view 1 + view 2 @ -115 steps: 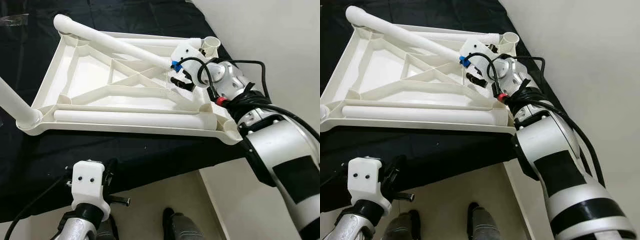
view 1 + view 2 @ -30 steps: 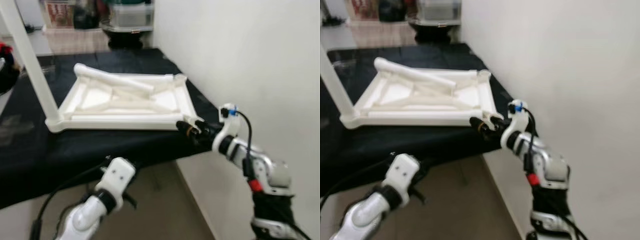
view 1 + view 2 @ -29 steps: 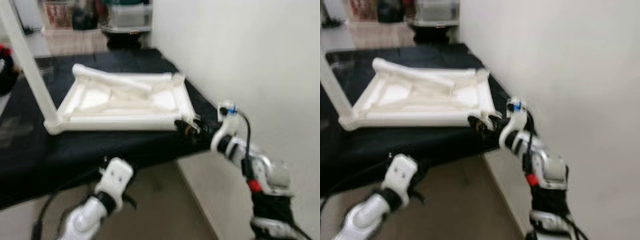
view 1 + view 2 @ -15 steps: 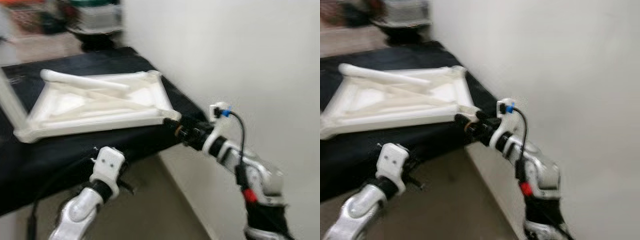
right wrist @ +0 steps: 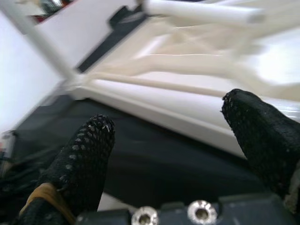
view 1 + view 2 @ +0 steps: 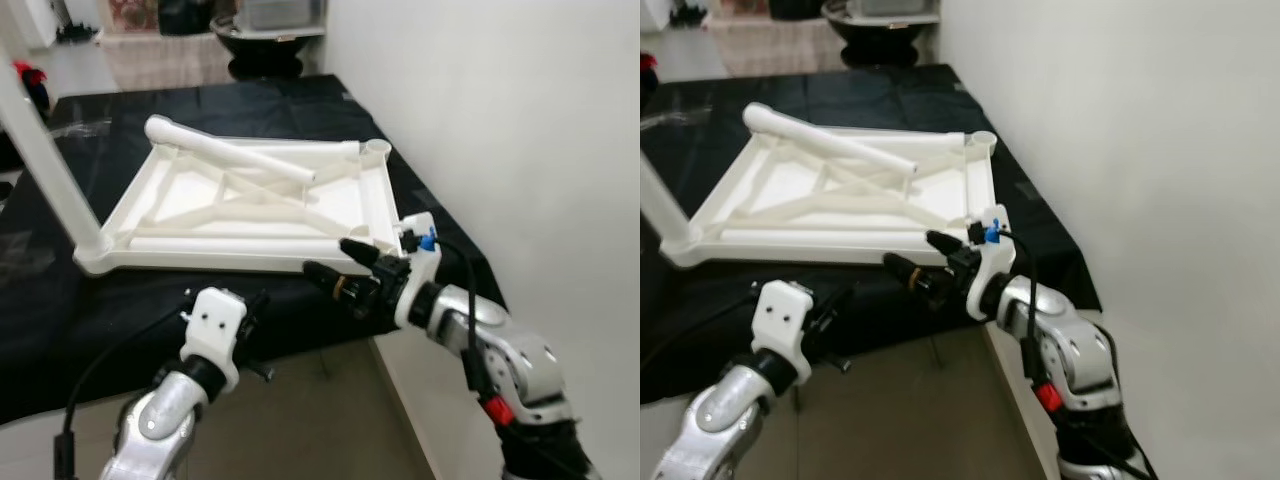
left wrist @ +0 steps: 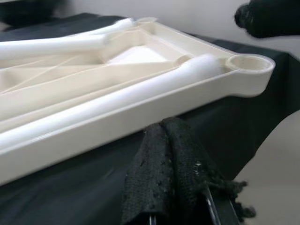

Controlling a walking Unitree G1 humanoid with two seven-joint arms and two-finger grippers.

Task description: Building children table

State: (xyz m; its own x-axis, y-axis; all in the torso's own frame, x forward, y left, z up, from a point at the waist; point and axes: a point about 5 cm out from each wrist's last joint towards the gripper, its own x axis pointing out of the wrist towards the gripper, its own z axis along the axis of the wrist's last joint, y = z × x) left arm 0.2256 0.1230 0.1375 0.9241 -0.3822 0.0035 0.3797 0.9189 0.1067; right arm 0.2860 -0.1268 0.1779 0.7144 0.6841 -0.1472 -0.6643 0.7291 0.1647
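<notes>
The white children's tabletop (image 6: 140, 200) lies upside down on a black-clothed table. One white leg (image 6: 40, 150) stands upright in its near left corner socket. A second leg (image 6: 230, 157) lies slanted across the far side, and a third (image 6: 240, 243) lies along the near rim. The far right socket (image 6: 376, 148) holds nothing. My right gripper (image 6: 335, 262) is open and empty, just in front of the near right corner. In the right wrist view its fingers (image 5: 89, 154) stand wide apart before the rim. My left gripper (image 6: 252, 305) hangs below the table's front edge, shut (image 7: 168, 136) on nothing.
A white wall (image 6: 520, 120) runs close along the table's right side. The black cloth (image 6: 60, 320) drapes over the front edge, with tan floor (image 6: 320, 420) below. A dark basin and storage boxes (image 6: 265, 40) stand behind the table.
The view has pulled back and swung. My right gripper has come off the slanted leg and out over the near right corner, where it now stands open. The left gripper stays low.
</notes>
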